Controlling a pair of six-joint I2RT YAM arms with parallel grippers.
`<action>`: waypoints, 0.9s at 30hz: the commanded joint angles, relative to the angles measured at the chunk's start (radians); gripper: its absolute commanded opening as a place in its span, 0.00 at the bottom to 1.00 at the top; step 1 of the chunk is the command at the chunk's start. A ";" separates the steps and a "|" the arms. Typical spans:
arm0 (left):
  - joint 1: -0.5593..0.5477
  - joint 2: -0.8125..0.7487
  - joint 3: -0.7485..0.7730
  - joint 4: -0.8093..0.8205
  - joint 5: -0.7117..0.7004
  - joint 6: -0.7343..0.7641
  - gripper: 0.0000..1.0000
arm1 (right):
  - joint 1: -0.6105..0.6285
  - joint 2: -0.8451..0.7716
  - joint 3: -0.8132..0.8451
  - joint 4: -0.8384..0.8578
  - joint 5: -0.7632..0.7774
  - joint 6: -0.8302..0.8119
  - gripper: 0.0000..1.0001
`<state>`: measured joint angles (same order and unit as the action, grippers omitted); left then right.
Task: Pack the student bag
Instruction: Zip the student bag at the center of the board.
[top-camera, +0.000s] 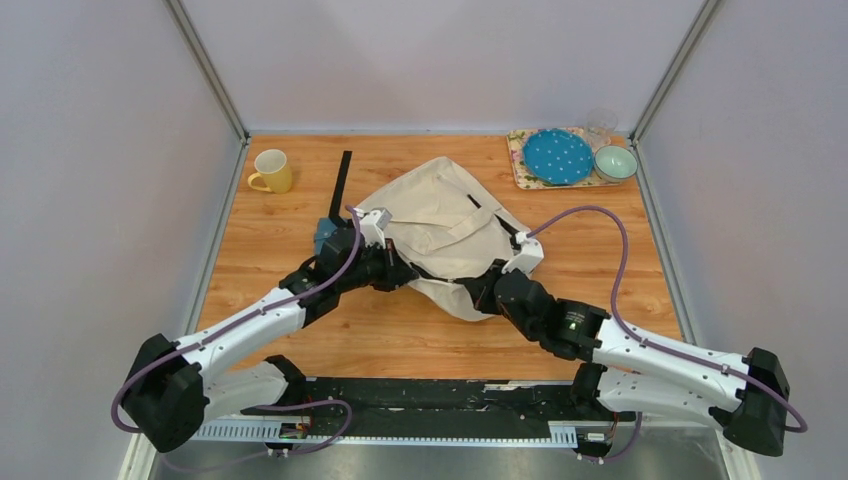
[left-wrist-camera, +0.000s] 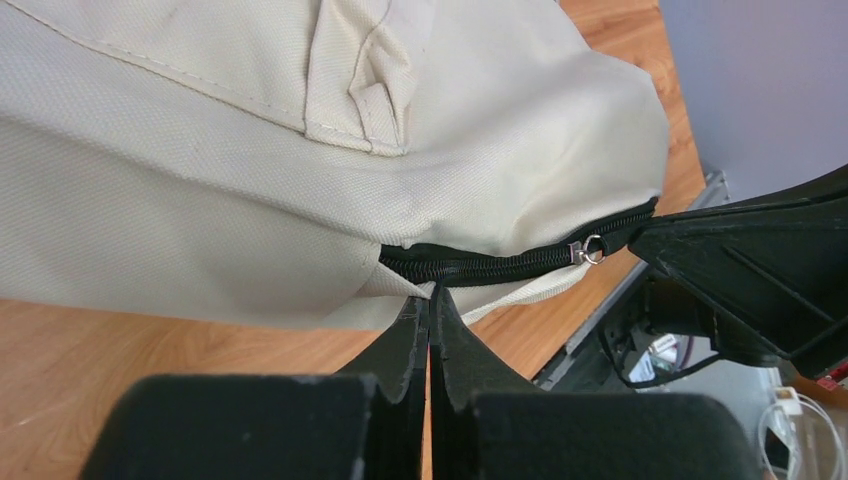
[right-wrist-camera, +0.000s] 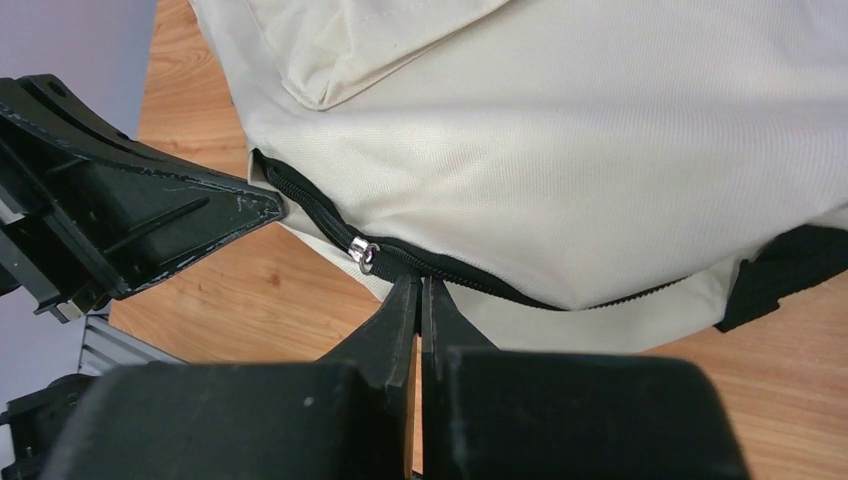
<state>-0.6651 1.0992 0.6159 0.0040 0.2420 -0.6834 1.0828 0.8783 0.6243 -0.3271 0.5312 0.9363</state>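
The student bag (top-camera: 440, 225) is cream fabric and lies in the middle of the table, its black zipper (left-wrist-camera: 490, 265) along the near edge. My left gripper (top-camera: 398, 270) is at the bag's near left corner. In the left wrist view its jaws (left-wrist-camera: 431, 296) are pressed together, with the tips pinching the zipper's edge. My right gripper (top-camera: 482, 290) is at the near right. Its jaws (right-wrist-camera: 420, 281) are shut on the black pull just beside the silver slider ring (right-wrist-camera: 362, 255). The zipper looks closed between the two grippers.
A yellow mug (top-camera: 272, 171) stands at the back left. A tray (top-camera: 520, 165) at the back right holds a blue plate (top-camera: 557, 157), a green bowl (top-camera: 615, 163) and a glass (top-camera: 600, 125). A blue object (top-camera: 324, 236) and a black strap (top-camera: 342, 182) lie left of the bag.
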 joint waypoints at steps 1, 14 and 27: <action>0.070 -0.055 -0.004 -0.205 -0.291 0.150 0.00 | -0.049 0.034 0.061 -0.067 0.194 -0.142 0.00; 0.070 -0.025 -0.057 -0.105 -0.090 0.147 0.00 | -0.075 0.299 0.170 0.114 -0.081 -0.357 0.00; 0.070 -0.065 -0.102 -0.018 0.019 0.084 0.08 | -0.075 0.468 0.091 0.125 -0.304 -0.240 0.00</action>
<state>-0.5941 1.0668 0.5213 -0.0856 0.2020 -0.5697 1.0111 1.3300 0.7361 -0.2413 0.2970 0.6605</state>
